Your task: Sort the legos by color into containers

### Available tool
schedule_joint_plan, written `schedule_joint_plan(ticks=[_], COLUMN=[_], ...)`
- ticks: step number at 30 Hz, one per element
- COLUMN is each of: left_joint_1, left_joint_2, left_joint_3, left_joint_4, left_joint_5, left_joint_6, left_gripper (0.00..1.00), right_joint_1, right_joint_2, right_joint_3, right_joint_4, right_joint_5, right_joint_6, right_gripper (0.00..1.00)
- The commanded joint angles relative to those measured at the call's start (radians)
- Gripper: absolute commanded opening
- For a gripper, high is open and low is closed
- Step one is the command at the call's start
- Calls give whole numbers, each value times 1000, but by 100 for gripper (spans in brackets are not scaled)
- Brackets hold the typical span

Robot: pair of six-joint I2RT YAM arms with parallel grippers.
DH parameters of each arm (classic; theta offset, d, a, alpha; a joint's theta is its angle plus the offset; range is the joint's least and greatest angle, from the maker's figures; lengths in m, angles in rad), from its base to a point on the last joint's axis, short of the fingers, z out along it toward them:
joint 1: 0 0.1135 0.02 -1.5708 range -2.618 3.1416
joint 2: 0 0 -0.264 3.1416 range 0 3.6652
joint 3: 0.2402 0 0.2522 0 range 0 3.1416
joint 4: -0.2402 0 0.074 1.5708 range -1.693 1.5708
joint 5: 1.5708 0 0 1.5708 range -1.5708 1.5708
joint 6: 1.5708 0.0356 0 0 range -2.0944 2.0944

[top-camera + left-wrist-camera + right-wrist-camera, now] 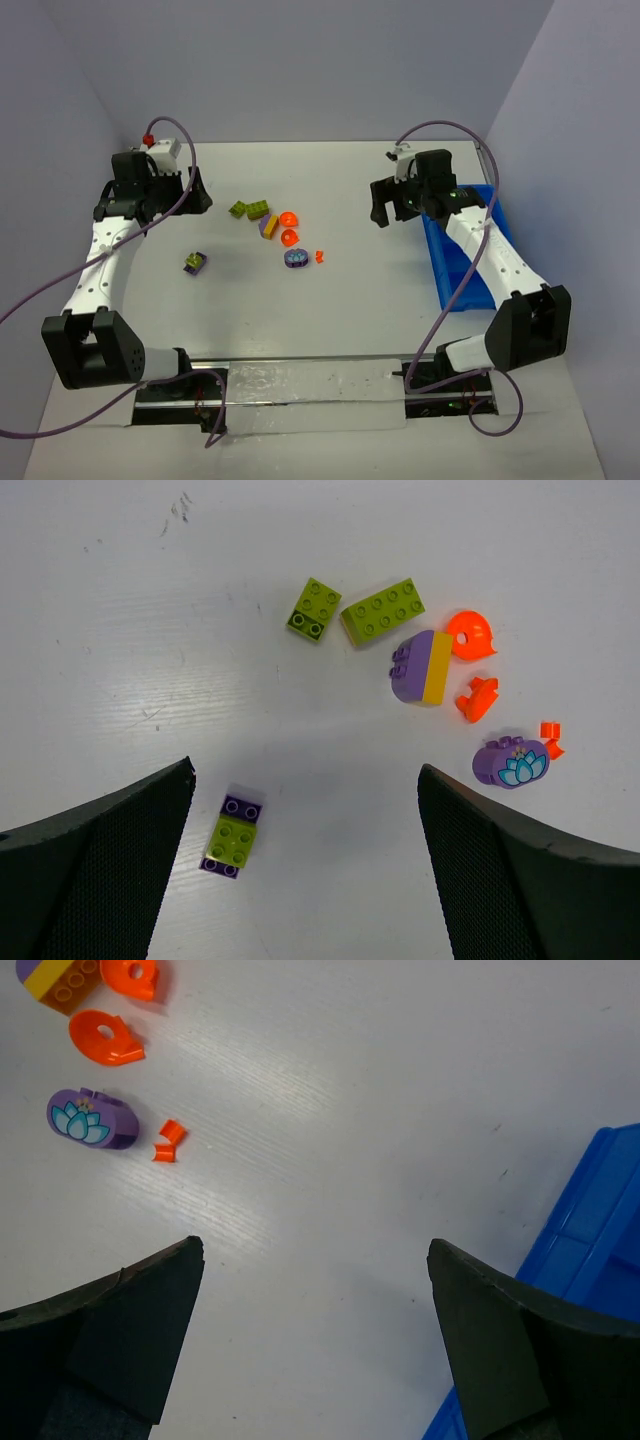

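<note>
White table [350,300]: legos [290,237] lay loose | left claw [305,770], right claw [315,1243] stood wide, empty | step wanted nearest brick [232,837] straddled squarely.

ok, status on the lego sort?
Left gripper open, empty. Right gripper open, empty. Bricks loose on table, none picked yet; blue tray at right. Nothing in the way.

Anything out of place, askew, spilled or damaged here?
Nothing damaged or spilled. The legos lie loose on the table, unsorted; one green-purple stack sits apart from the cluster. The right arm partly hides the tray.
</note>
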Motion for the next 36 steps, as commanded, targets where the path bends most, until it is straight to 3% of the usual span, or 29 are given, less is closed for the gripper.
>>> schedule_joint_plan(ticks=[1, 12, 19, 26, 31, 36], left_joint_1=[0, -1, -1, 0, 0, 0], left_joint_2=[-3, 2, -2, -4, 9, 25], left_joint_3=[40, 49, 57, 51, 57, 69], left_joint_4=[3, -17, -30, -43, -49, -44], left_joint_5=[-8, 114, 198, 217, 244, 296], left_joint_6=[6, 29, 67, 78, 86, 85], left_gripper=[99, 99, 99, 99, 99, 99], right_joint_1=[2, 114, 309, 416, 461, 479], right_joint_2=[12, 153, 368, 626, 734, 751], right_joint_3=[31, 184, 421, 692, 769, 718], right_joint_4=[32, -90, -261, -406, -479, -443], right_joint_5=[-19, -104, -200, -251, -260, -252], right_joint_6=[-1, -159, -423, -567, -638, -703], right_gripper=[100, 100, 100, 100, 100, 100])
